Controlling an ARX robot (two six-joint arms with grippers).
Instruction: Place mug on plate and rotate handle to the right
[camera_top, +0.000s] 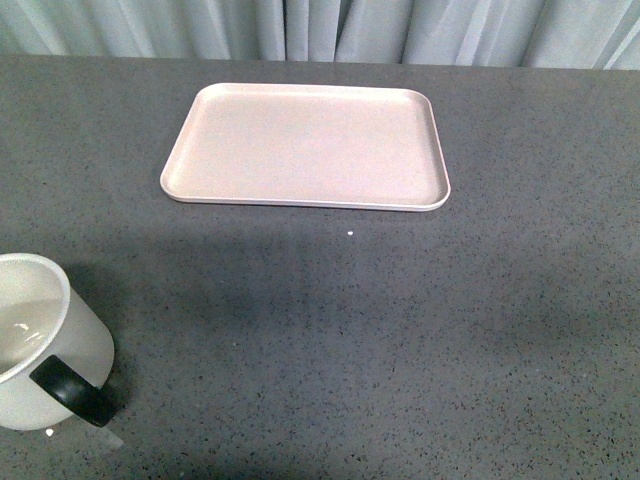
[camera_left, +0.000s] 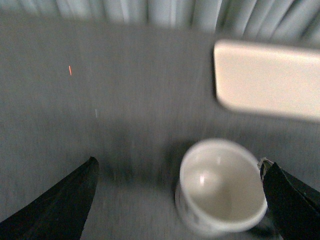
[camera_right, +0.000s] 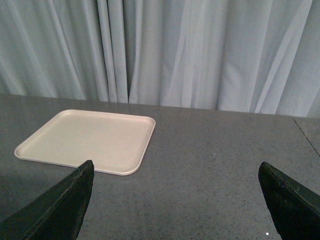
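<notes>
Overall: the two task items sat well apart on the grey speckled counter (camera_top: 400, 330), and a pale pleated curtain (camera_right: 200, 50) hung behind it.
Mug: the white mug (camera_top: 40, 330) stood upright at the counter's near left, partly cut off by the front view's edge, with its mouth up and its interior empty.
Handle: the black handle (camera_top: 72, 390) projected from the mug's near-right side, toward the camera and slightly right.
Plate: the pink-beige plate (camera_top: 305, 145) lay flat at the far centre of the counter, and the mug was not yet on it.
Left fingers: the left fingers (camera_left: 65, 205) were spread wide above the counter. The mug stood between them, close beside one finger and well apart from the other. Contact could not be determined in the blurred left wrist view.
Right fingers: the right fingers (camera_right: 60, 210) were spread wide and unloaded, held over the counter and facing the plate and curtain.
</notes>
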